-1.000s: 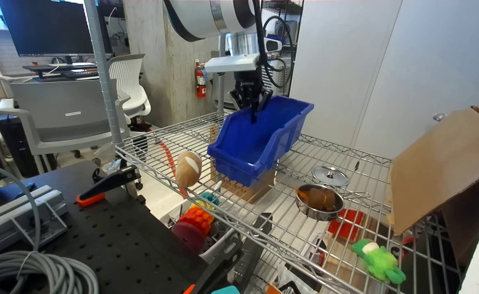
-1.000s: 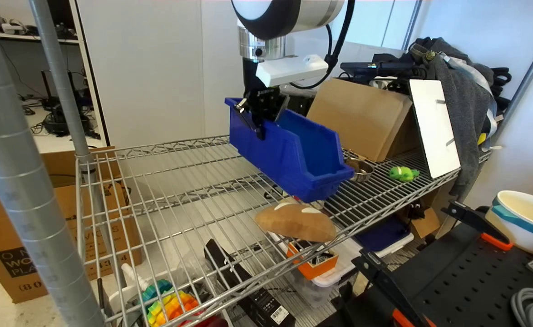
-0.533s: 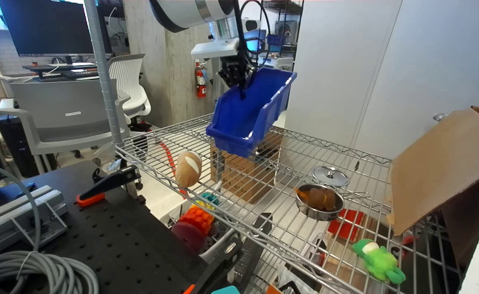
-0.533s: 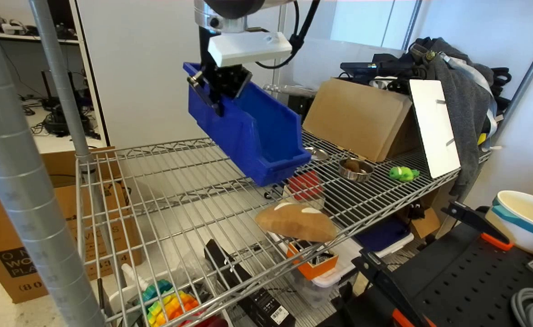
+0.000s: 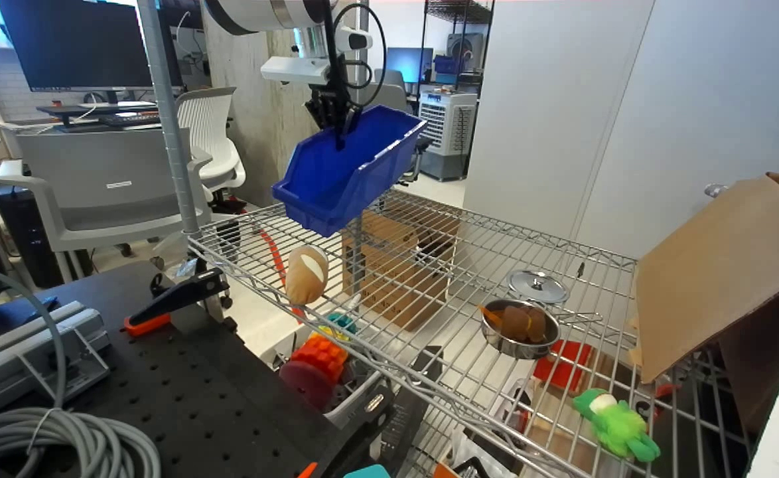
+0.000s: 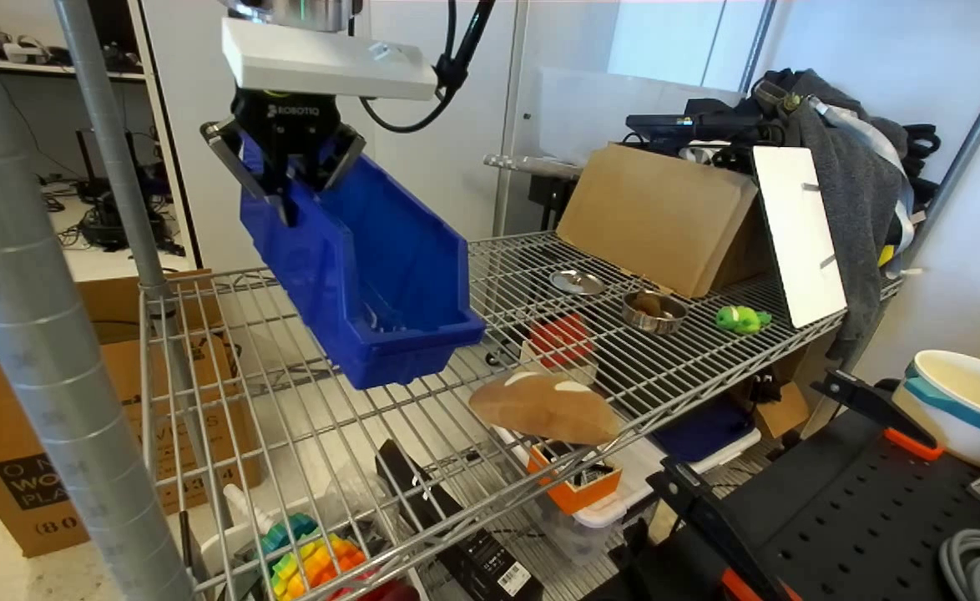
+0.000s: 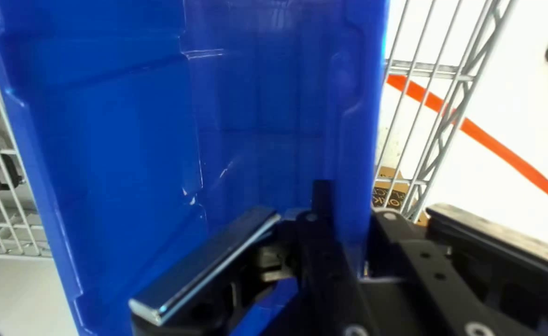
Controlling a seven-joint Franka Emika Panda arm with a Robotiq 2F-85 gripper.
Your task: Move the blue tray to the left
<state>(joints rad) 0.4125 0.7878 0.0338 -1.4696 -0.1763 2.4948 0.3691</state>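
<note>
The blue tray [image 5: 363, 159] hangs in the air above the wire shelf [image 5: 542, 236], tilted with its low front end down. It also shows in an exterior view [image 6: 398, 242], near the shelf's upright posts. My gripper [image 5: 340, 136] is shut on one long side wall of the tray. In the wrist view my gripper [image 7: 344, 205] has one finger inside the tray and one outside, with the wall between them. The tray's inside [image 7: 115, 116] fills much of the wrist view and looks empty. In an exterior view the inner fingertip is hidden behind the tray wall.
A brown bread loaf [image 5: 306, 273] lies on the shelf near its front edge. A metal pot [image 5: 521, 348], a lid [image 5: 538, 287], a green plush toy [image 5: 616, 425] and a cardboard box [image 5: 721, 272] stand further along. A grey post [image 6: 114, 150] rises at the shelf's end.
The tray has moved up and to the left in both exterior views, carried by my gripper. Its tilt and heading have changed. The loaf, pot, lid and plush toy have not moved.
</note>
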